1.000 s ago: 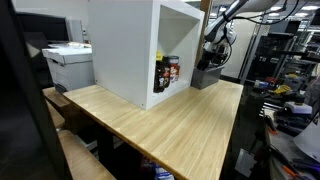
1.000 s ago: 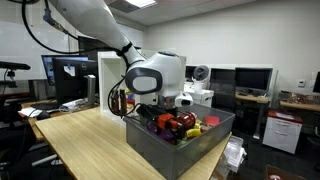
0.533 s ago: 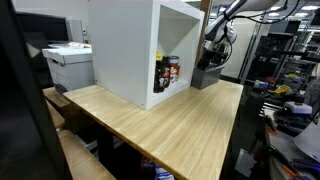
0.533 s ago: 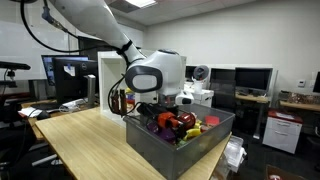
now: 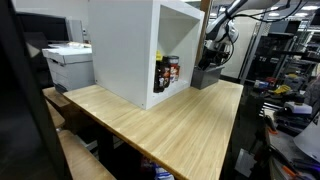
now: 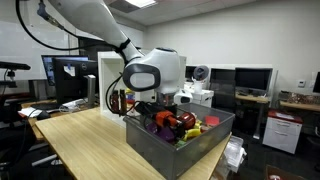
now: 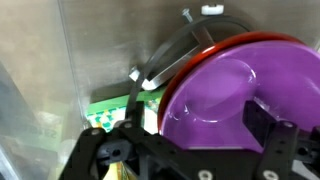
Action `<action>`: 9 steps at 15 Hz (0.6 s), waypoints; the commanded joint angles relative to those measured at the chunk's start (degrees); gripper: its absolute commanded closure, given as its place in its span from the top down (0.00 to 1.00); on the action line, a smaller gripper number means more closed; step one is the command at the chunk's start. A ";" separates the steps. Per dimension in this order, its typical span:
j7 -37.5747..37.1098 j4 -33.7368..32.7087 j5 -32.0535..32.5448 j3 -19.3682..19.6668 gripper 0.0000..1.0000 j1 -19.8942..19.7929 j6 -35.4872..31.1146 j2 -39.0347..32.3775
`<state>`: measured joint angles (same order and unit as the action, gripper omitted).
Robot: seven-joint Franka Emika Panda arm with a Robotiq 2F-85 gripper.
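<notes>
My gripper [image 6: 160,108] hangs low inside a grey bin [image 6: 150,145] at the table's corner, also seen as the gripper [image 5: 208,60] over the bin [image 5: 207,76]. In the wrist view the gripper [image 7: 190,135] stands open, with its fingers [image 7: 265,125] wide apart. A purple bowl with a red rim [image 7: 220,85] fills the space just beyond and between them. I cannot tell whether the fingers touch it. A green package [image 7: 110,112] lies beside the bowl against the bin's grey wall.
The bin holds several colourful items [image 6: 178,122]. A tall white open box [image 5: 130,50] stands on the wooden table [image 5: 170,125], with cans [image 5: 167,72] inside its opening next to the bin. A white storage box [image 5: 68,65] sits behind it. Desks with monitors [image 6: 252,78] surround the table.
</notes>
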<state>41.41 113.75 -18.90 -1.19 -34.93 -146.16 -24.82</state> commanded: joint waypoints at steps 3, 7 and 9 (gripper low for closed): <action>1.24 5.06 -1.49 1.47 0.75 1.24 -1.78 4.59; 1.65 5.52 -1.67 2.12 0.54 1.73 -2.10 5.12; 1.69 5.34 -1.69 2.27 0.44 1.85 -2.02 5.04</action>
<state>41.41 116.67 -18.90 0.12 -34.11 -146.99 -21.89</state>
